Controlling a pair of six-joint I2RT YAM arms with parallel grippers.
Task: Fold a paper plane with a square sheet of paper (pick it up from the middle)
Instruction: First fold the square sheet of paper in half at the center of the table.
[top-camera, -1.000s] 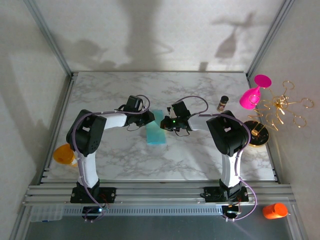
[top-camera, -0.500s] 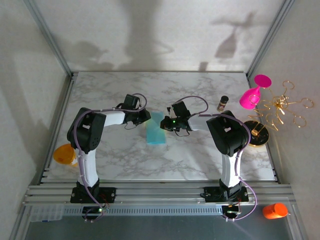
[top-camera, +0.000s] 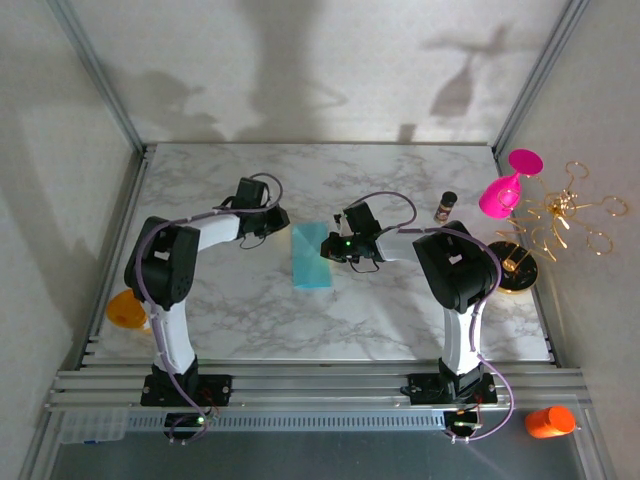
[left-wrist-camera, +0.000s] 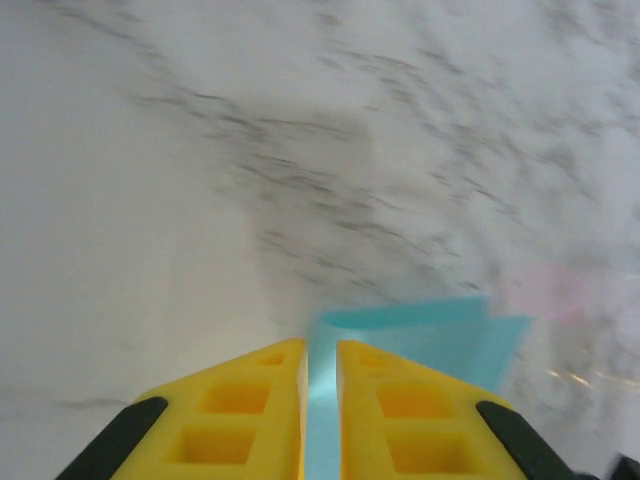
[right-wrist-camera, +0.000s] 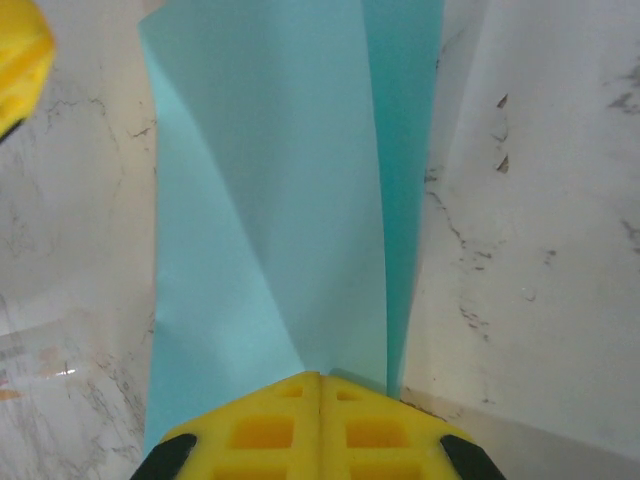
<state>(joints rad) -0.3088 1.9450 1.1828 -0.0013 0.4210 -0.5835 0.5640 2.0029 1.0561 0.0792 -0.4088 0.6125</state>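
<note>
The square sheet of paper (top-camera: 312, 262), teal-blue and folded into a narrow strip, lies flat at mid-table. In the right wrist view its creases (right-wrist-camera: 260, 200) run straight into my right gripper (right-wrist-camera: 320, 376), which is shut on the strip's right edge (top-camera: 328, 247). My left gripper (top-camera: 283, 222) is at the strip's far left corner. Its jaws stand a thin slit apart (left-wrist-camera: 321, 345), and teal fills that slit. Paper (left-wrist-camera: 430, 340) spreads beyond and to the right of the tips. Whether the left jaws pinch it is unclear. A left finger (right-wrist-camera: 15, 60) peeks into the right wrist view.
A small dark bottle (top-camera: 445, 206), a pink goblet (top-camera: 505, 190) and a gold wire stand (top-camera: 560, 215) crowd the right side. An orange cup (top-camera: 125, 308) sits just inside the table's left edge. Another orange object (top-camera: 550, 421) lies by the front rail.
My left gripper has drawn back up and to the left, from over the strip's upper part to its corner. The right gripper and the strip have barely moved.
</note>
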